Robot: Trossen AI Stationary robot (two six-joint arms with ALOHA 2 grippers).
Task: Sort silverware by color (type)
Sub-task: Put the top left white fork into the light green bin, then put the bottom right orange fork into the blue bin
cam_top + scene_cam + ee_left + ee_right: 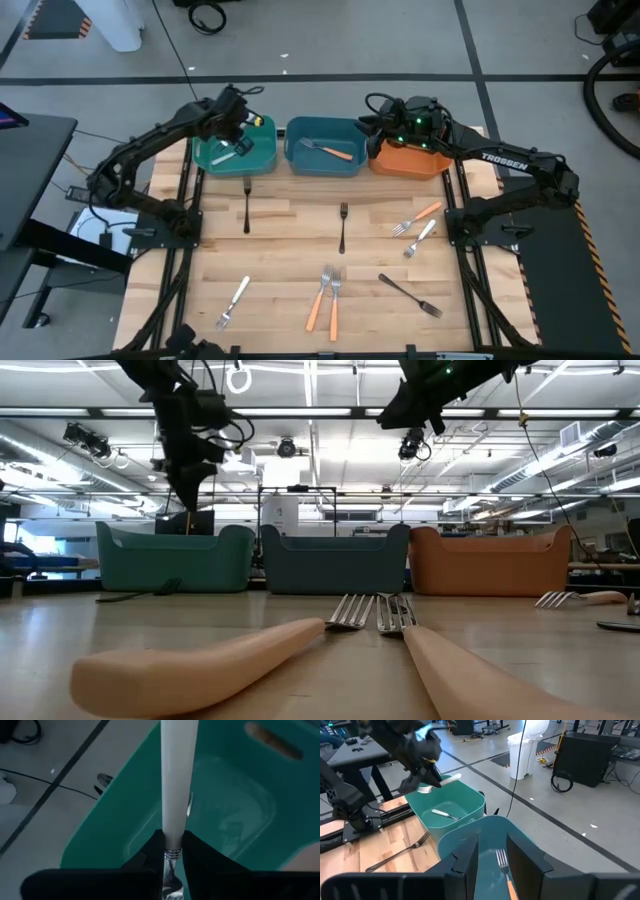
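My left gripper (237,118) hangs over the teal bin (262,152) and is shut on a white-handled fork (442,782). Another white fork (226,154) lies flat on that bin's floor. My right gripper (492,865) stands open above the blue bin (322,165), near the orange bin (410,165), with nothing between its fingers. An orange-handled fork (330,150) lies in the blue bin. More silverware lies flat on the wooden table: black forks (247,205) (343,226) (410,295), orange-handled forks (418,216) (320,297), and white forks (420,238) (233,300). My left gripper pinches the fork between its two fingers at the ringed neck (172,853), where the white handle meets the metal. The fingers slant down from above toward the bin. The white handle (177,780) juts out past the fingers and the tines (423,789) show on the other side. The fork hangs clear above the bin's floor.
The three bins stand side by side along the table's far edge. Black rails (185,250) run down the table's left and right sides. In the low view two orange fork handles (200,660) lie close to the near edge. Bare wood shows between the scattered forks.
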